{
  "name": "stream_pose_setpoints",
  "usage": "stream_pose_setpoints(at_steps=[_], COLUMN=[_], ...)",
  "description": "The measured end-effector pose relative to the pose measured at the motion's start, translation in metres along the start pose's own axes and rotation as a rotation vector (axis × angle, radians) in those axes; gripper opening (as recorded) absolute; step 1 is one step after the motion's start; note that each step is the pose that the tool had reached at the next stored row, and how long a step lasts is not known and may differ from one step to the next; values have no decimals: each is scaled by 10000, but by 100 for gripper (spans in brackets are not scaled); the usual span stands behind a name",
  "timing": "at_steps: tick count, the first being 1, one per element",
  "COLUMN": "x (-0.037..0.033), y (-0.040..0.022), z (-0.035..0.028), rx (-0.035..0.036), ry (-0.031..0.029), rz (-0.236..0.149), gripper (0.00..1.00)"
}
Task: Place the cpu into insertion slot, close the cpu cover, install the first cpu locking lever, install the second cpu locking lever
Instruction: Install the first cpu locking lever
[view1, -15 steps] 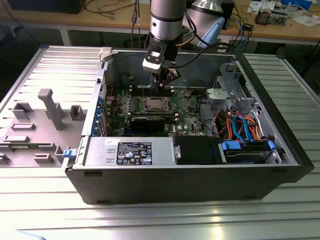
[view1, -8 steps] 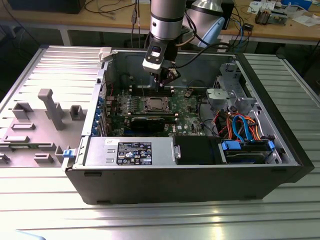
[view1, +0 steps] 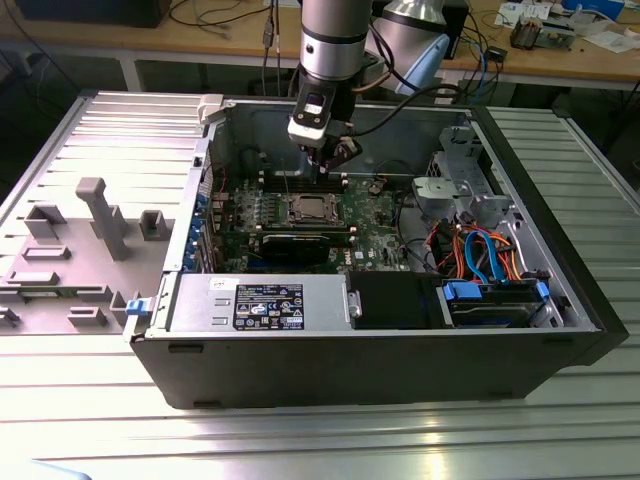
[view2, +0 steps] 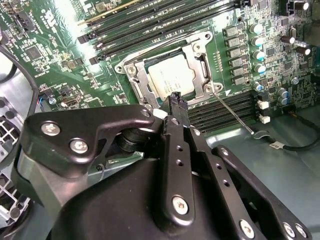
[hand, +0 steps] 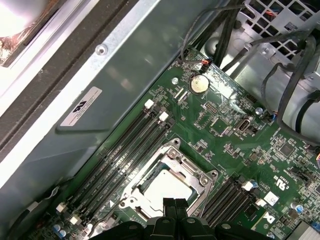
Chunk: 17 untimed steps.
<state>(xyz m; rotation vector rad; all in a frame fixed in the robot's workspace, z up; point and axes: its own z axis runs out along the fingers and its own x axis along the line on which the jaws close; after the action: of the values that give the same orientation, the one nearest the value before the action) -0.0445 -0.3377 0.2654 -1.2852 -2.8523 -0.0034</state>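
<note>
Hovering with fingers (view2: 176, 104) pressed together, pinching nothing, over one edge of the cpu cover (view2: 142, 84); leaving open room above the cpu (view2: 172, 79) and the memory slots (view2: 150, 20) beyond.

Black claw (view2: 175, 100), silvery-tan chip (view2: 172, 80) just beyond its tips, silver cover (view2: 141, 82) around it, green board (hand: 225, 130) beneath, black slots (view2: 160, 21).

cpu (view2: 172, 80): silvery, flat in insertion slot (view2: 206, 37) | cpu cover (view2: 142, 81): silver frame, down around cpu
</note>
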Motion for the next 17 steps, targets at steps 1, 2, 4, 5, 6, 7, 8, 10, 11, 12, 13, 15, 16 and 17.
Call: stream_pose_setpoints(at_steps=[1, 2, 4, 5, 6, 7, 8, 10, 11, 12, 13, 15, 16, 17], x=[0, 0, 0, 0, 0, 0, 0, 0, 0, 0, 0, 0, 0, 0], y=[0, 0, 0, 0, 0, 0, 0, 0, 0, 0, 0, 0, 0, 0], z=[0, 0, 0, 0, 0, 0, 0, 0, 0, 0, 0, 0, 0, 0], rx=[1, 2, 1, 2, 2, 2, 1, 2, 2, 2, 2, 2, 2, 3], ry=[0, 0, 0, 0, 0, 0, 0, 0, 0, 0, 0, 0, 0, 0], rz=[-45, -71, -77, -84, -84, -85, -86, -87, -88, -89, -89, -104, -129, -159], gripper=[11, 11, 11, 11, 11, 11, 11, 11, 11, 11, 11, 11, 11, 11])
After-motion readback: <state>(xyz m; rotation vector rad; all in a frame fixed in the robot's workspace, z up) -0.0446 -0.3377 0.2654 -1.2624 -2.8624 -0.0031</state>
